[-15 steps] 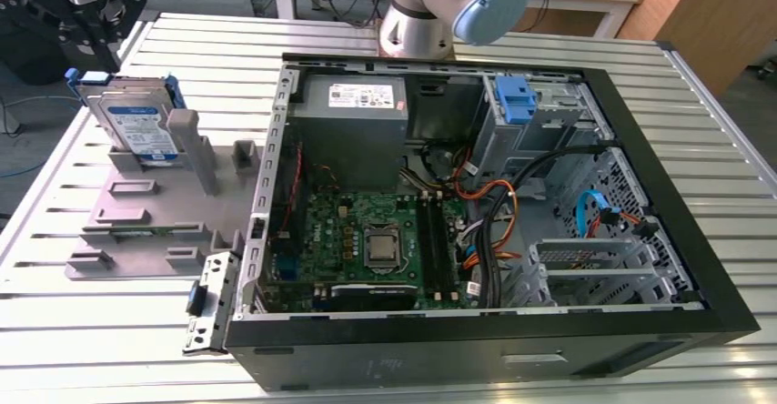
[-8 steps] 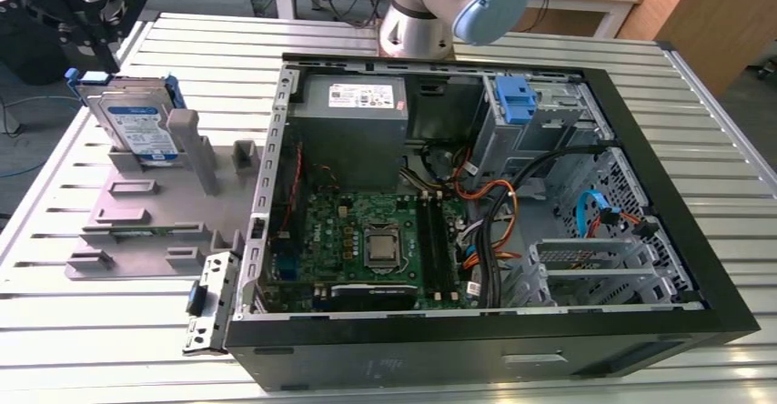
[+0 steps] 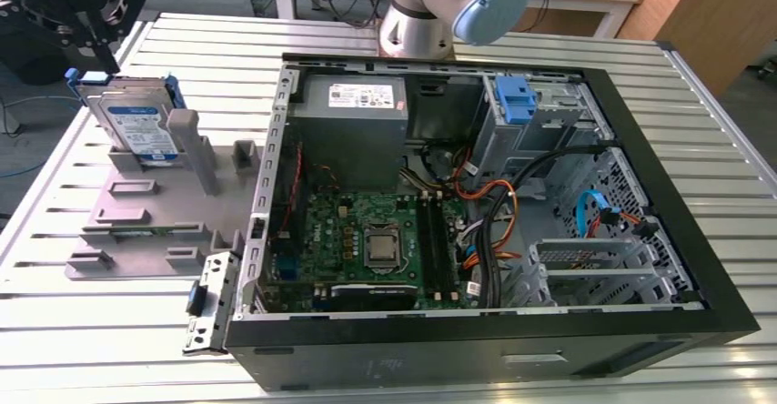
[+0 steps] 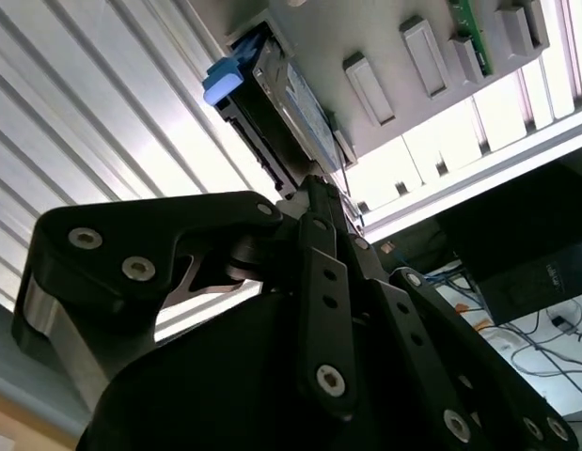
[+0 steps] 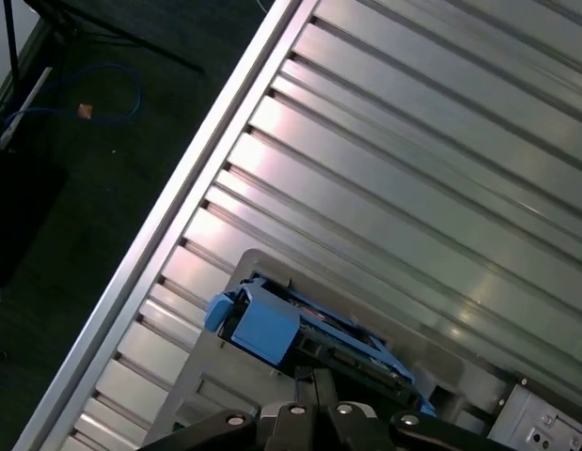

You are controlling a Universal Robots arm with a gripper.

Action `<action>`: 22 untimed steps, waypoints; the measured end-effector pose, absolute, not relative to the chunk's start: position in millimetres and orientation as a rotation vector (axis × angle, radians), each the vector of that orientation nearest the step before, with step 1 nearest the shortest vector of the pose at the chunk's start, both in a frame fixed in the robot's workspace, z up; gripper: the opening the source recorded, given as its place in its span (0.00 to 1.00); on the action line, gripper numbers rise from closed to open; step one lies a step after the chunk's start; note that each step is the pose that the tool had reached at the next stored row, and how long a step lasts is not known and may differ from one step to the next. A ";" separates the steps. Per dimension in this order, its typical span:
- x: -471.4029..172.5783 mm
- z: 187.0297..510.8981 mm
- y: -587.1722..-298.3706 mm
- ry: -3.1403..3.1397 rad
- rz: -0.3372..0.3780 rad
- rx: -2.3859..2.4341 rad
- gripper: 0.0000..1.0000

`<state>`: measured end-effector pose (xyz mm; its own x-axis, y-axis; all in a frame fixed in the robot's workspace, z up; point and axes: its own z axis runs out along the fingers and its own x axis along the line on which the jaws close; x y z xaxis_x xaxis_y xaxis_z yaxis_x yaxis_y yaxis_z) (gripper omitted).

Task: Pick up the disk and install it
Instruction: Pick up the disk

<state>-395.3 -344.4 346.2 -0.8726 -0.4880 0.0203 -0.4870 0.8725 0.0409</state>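
The disk (image 3: pixel 136 122) stands on edge in a grey fixture (image 3: pixel 134 215) at the exterior view's left, silver with a white-and-blue label and blue rails. My gripper (image 3: pixel 100 58) hangs just above its upper far corner, shut, with nothing between the fingers. In the second wrist view the gripper (image 4: pixel 314 183) comes to a point close to the edge of the disk (image 4: pixel 291 103). In the first wrist view the gripper (image 5: pixel 319 376) sits over the disk (image 5: pixel 309 334), near the blue rail end.
An open computer case (image 3: pixel 486 340) lies on the slatted metal table (image 3: pixel 109 331) at the exterior view's right. Inside are a motherboard (image 3: pixel 370 240), a grey power supply (image 3: pixel 352 99), loose cables and a drive bay with a blue bracket (image 3: pixel 516 99). The arm's base (image 3: pixel 419 13) stands behind the case.
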 end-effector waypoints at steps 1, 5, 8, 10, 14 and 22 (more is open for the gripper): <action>-395.3 346.2 -344.4 -3.006 -0.053 0.801 0.11; -395.3 346.1 -344.4 -3.004 -0.053 0.807 0.11; -395.3 346.1 -344.4 -3.004 -0.053 0.807 0.11; -395.3 346.1 -344.4 -3.003 -0.054 0.811 0.11; -395.3 346.2 -344.4 -2.996 -0.055 0.839 0.11; -395.3 346.1 -344.4 -2.973 -0.054 0.914 0.11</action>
